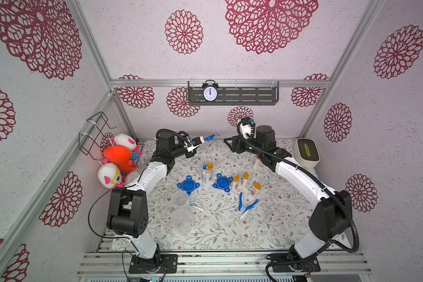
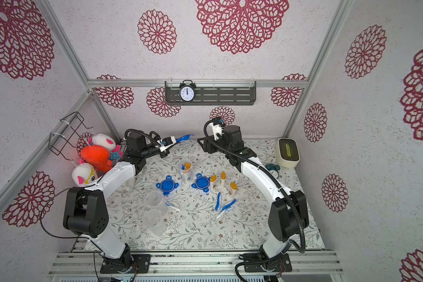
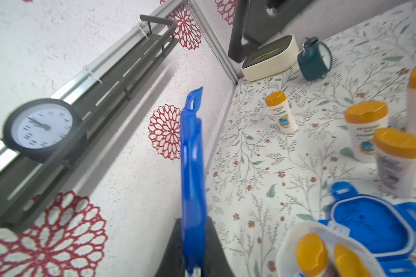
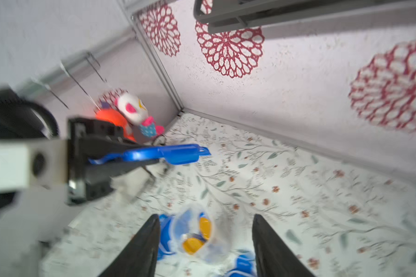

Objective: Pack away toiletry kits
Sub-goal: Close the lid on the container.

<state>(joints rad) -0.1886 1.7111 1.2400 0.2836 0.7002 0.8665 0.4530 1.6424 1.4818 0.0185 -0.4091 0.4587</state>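
Dial: 12 o'clock is the back wall, seen from above.
Near, 7 o'clock: two clear plastic cups point(image 1: 181, 221), empty and lidless, stand on the floral worktop point(image 1: 217, 234). A small white toothpaste tube point(image 1: 197, 208) lies just beside them.
Near, 4 o'clock: loose blue toothbrushes point(image 1: 251, 204) lie in a heap with another tube among them.
Middle: two blue four-tab lids point(image 1: 188, 184) lie loose. The third is in the left jaws.
Middle, 2 o'clock: three small white orange-capped bottles point(image 1: 245, 179) stand unpacked.
Beyond centre: third clear cup point(image 1: 206, 168) is open and holds two bottles and something blue. The loose lids are at its 8 and 4 o'clock.
Far, 2 o'clock: lone bottle point(image 1: 257, 161) stands beside the right arm.
Far, 12 o'clock: left jaws are clamped on a blue lid point(image 3: 192, 156), held clear of the worktop. Right jaws are apart and empty, facing it.
Progress: early, I judge. One kit is part-filled, two are untouched, and nothing is lidded.
Left: share out the rest, press the lids on.
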